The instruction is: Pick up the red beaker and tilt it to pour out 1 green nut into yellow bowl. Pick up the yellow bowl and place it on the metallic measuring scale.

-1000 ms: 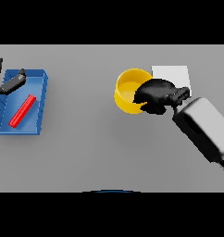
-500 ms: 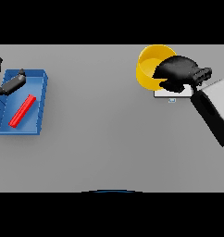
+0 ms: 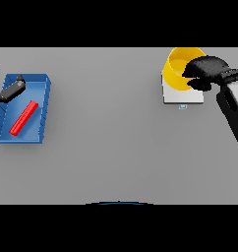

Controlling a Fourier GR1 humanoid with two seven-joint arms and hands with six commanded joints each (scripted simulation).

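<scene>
The right hand [image 3: 205, 72] is curled round the near-right rim of the yellow bowl [image 3: 179, 74], fingers hooked over the edge so the bowl tips toward the camera and shows its smooth hollow. It holds the bowl directly over the metallic measuring scale [image 3: 176, 95], a pale flat square slab with a small tab at its front edge; whether the bowl's base touches the scale cannot be told. The grip looks suited to setting the round, glossy bowl down squarely on the scale. Far left of the scale sits a blue tray [image 3: 40, 109] with low walls, holding a long red piece [image 3: 23, 117]. The left hand [image 3: 9, 91] rests at the tray's far-left rim, fingers loosely extended.
</scene>
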